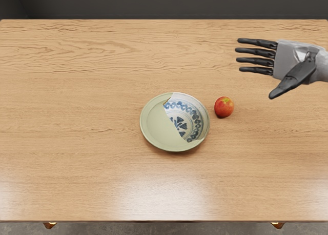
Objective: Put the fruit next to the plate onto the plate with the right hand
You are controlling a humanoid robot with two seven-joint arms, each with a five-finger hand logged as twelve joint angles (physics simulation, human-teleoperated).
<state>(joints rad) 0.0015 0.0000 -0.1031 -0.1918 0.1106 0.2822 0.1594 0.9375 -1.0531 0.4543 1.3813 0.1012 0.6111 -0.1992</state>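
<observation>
Head view shows the apple [224,106] resting on the wooden table [77,91] just beside the plate [154,127] at its 3 o'clock, while the right hand [279,63], fingers spread and grasping nothing, hovers apart toward 2 o'clock.

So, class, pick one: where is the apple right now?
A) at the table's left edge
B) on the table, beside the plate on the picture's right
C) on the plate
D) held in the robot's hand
B: the apple sits on the table just off the right rim of the plate, while the right hand hovers open and apart from it, holding nothing.
</observation>
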